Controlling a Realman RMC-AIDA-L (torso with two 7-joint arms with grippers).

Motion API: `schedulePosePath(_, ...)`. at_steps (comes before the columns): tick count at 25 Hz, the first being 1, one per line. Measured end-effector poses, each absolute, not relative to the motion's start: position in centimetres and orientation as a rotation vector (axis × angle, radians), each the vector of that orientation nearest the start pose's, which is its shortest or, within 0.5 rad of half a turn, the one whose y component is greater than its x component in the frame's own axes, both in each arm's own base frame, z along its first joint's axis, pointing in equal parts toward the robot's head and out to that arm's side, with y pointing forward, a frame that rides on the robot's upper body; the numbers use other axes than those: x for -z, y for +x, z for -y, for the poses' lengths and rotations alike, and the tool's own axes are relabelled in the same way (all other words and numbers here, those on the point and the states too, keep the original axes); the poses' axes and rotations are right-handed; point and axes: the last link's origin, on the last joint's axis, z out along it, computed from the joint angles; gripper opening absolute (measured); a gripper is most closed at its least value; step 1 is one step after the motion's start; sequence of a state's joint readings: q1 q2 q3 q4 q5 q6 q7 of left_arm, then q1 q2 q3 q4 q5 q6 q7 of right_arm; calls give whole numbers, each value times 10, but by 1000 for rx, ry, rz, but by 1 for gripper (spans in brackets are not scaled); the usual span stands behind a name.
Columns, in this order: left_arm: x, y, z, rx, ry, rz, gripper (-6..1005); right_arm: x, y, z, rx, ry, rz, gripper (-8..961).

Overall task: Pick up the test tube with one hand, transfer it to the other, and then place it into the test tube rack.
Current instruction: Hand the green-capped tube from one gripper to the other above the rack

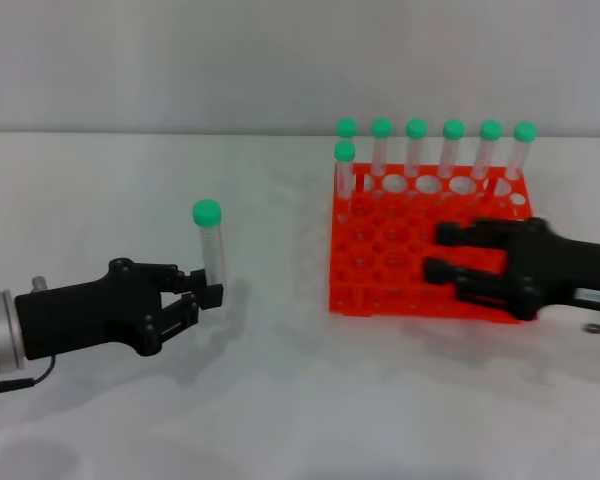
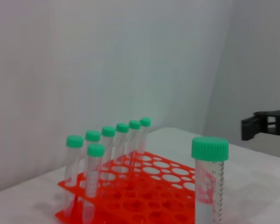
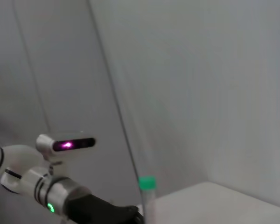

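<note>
- The rack (image 1: 430, 245) sits right of centre, seven tubes standing along its far and left edges; most holes are free.
- The right gripper (image 1: 442, 252) hovers over the rack's front, fingers spread, holding nothing.
- The left gripper (image 1: 208, 291) is well left of the rack, fingers closed on the lower part of the tube (image 1: 211, 245), held upright.
- For a good handoff, the right gripper should probably grasp just under the cap (image 1: 207, 212), clear of the left fingers.

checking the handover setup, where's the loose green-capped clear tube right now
In the head view the green-capped clear plastic test tube stands upright in the black left gripper, left of the orange-red plastic rack; the black right gripper hangs over the rack.
</note>
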State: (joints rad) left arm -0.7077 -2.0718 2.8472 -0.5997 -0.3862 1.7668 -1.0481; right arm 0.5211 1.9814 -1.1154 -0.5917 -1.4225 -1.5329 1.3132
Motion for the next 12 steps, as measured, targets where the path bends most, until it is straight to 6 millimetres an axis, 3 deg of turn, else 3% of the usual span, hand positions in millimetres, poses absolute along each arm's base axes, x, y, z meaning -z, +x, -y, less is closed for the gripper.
schedulePosePath(12, -2, -269, -326, 722, -2728, 340, 172, 32, 178, -359, -1065, -2793, -522, 540)
